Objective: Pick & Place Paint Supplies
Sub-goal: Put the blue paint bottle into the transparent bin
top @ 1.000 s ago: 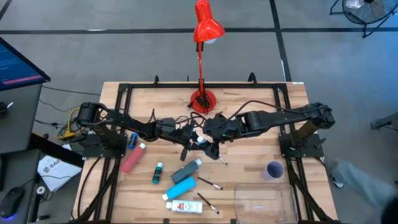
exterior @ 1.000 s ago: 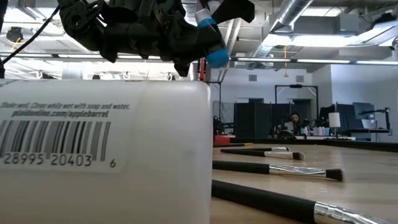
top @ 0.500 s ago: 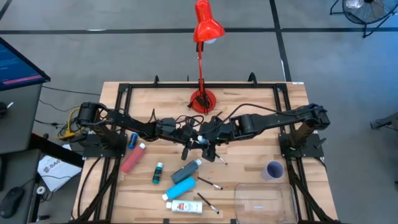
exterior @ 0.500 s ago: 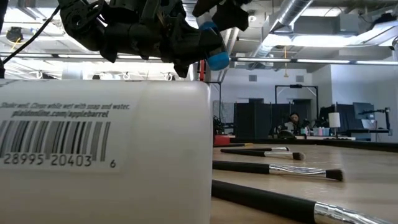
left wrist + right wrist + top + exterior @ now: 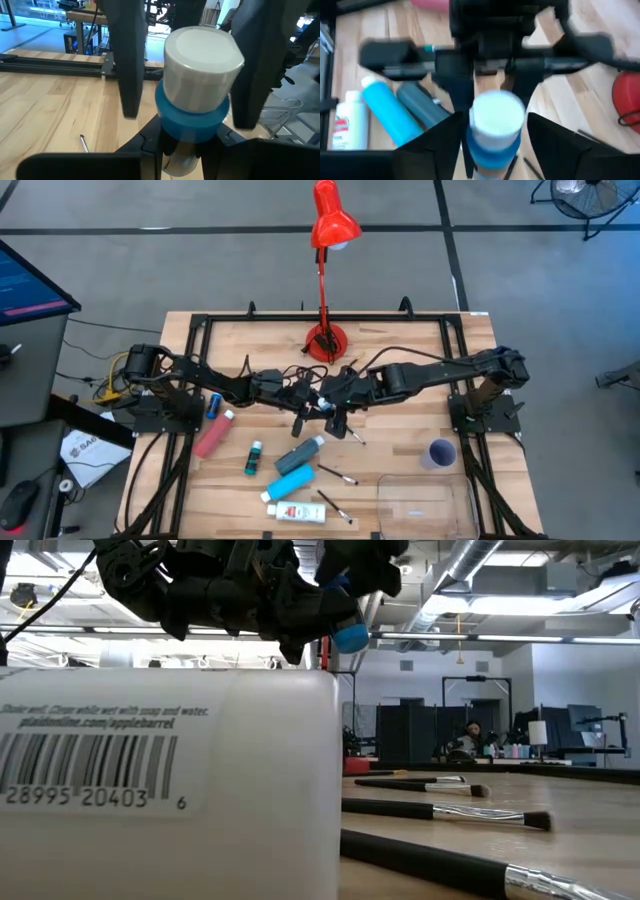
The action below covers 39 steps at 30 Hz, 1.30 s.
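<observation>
Above the middle of the wooden surface (image 5: 400,340) our two arms are meeting, just in front of the red lamp (image 5: 326,225). Our left pincer (image 5: 182,145) is pinching a small blue bottle (image 5: 195,112) with a white cap, holding it up off the surface with the cap facing up. Our right pincer (image 5: 492,127) is sitting spread around that same bottle, one dark finger (image 5: 127,55) on each side of the cap; we cannot tell whether those fingers are touching it. In the low view the bottle is showing as a blue spot high under the dark arms.

The other paint supplies are lying on the surface on the near side of the pincers. A pink tube (image 5: 212,435) is lying toward the left, beside a short blue bottle (image 5: 214,402). A small teal bottle (image 5: 254,457) is lying near it. A grey-blue tube (image 5: 300,452) and a bright blue tube (image 5: 288,480) are lying side by side, and a white bottle (image 5: 296,512) is lying just in front of them. Thin dark brushes (image 5: 336,473) are lying near these. A clear tray (image 5: 425,502) and a lilac cup (image 5: 441,452) are standing at the near right.
</observation>
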### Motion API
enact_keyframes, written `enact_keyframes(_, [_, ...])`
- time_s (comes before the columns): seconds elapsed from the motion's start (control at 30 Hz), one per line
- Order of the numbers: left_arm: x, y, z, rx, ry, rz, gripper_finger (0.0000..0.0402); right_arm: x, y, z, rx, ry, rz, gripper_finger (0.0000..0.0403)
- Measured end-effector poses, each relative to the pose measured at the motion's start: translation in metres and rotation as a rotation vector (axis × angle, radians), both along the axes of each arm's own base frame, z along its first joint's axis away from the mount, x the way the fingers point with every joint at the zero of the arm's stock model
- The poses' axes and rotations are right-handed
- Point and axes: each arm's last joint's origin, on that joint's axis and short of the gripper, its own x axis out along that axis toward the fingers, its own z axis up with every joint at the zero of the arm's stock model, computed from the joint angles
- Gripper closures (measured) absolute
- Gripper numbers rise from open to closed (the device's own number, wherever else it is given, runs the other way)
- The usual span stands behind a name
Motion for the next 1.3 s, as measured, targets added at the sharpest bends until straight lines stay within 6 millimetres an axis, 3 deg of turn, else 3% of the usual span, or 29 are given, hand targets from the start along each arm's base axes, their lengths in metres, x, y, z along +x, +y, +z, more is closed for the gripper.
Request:
enact_keyframes(0.3, [0.000,0.000,0.000,0.000,0.004,0.001,0.0346,0.000,-0.004,0.002,-0.008,-0.006,0.002,0.0299])
enact_keyframes(0.53, [0.000,0.000,-0.001,0.002,0.005,0.002,0.0332,-0.002,-0.001,0.003,-0.021,0.000,0.010,0.0300])
enact_keyframes(0.67, [0.000,0.001,0.000,-0.001,0.006,0.005,0.0291,-0.007,0.006,0.006,-0.050,-0.002,-0.009,0.0300])
enact_keyframes(1.03, [-0.001,0.013,-0.004,-0.008,0.046,0.042,0.0114,-0.043,0.031,0.030,-0.123,-0.025,-0.113,0.0300])
enact_keyframes(1.3, [-0.001,0.019,-0.004,-0.026,0.040,0.066,0.0098,-0.078,0.072,0.033,-0.186,-0.032,-0.199,0.0300])
